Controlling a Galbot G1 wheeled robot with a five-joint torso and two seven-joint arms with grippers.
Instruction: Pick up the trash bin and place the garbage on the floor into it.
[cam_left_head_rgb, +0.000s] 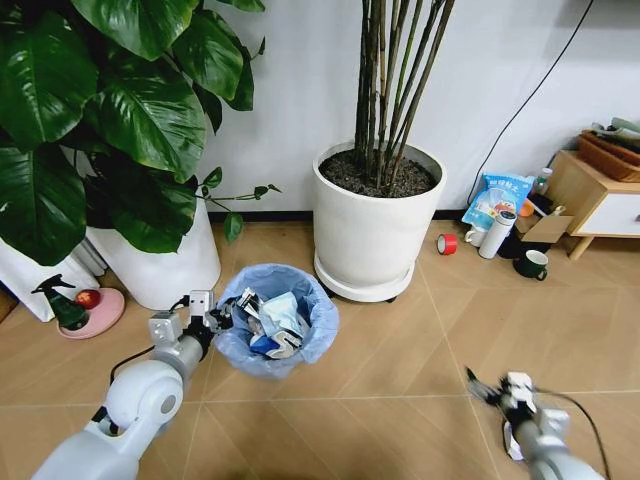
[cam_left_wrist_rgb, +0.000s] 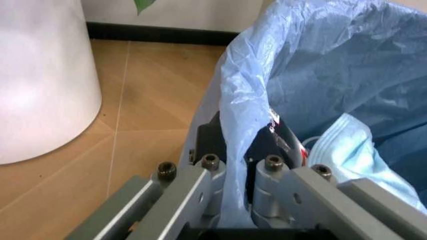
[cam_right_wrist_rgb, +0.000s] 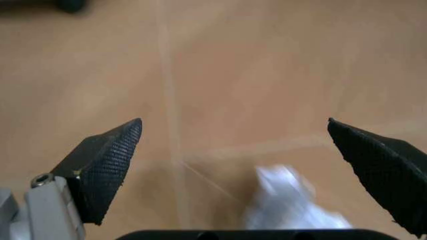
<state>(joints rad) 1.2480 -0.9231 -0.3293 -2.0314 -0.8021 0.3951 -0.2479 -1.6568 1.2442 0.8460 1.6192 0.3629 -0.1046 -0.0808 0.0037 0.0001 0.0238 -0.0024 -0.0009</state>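
Left claw (cam_left_head_rgb: 222, 316) is clamped on the rim of the trash bin (cam_left_head_rgb: 278, 320) at the bin's nine o'clock side; in the left wrist view its fingers (cam_left_wrist_rgb: 207, 150) pinch the dark wall with the light-blue bag (cam_left_wrist_rgb: 320, 75) folded over it, one finger outside and one inside; the bin sits on the floor (cam_left_head_rgb: 400, 370) near the middle of the head view, holding crumpled blue-white and dark wrappers (cam_left_head_rgb: 272, 322). Right claw (cam_left_head_rgb: 490, 390), at about five o'clock in the head view, hangs low over the boards with its two black fingertips (cam_right_wrist_rgb: 107, 160) spread wide and nothing between them; a white wad of garbage (cam_right_wrist_rgb: 287, 200) lies on the floor just below it, blurred. Beyond the bin, a large white plant pot (cam_left_head_rgb: 375, 225) stands at one o'clock and another white pot (cam_left_head_rgb: 165, 260) at ten o'clock under broad green leaves (cam_left_head_rgb: 100, 110); a red tape roll (cam_left_head_rgb: 447, 243) lies by the wall past the first pot.
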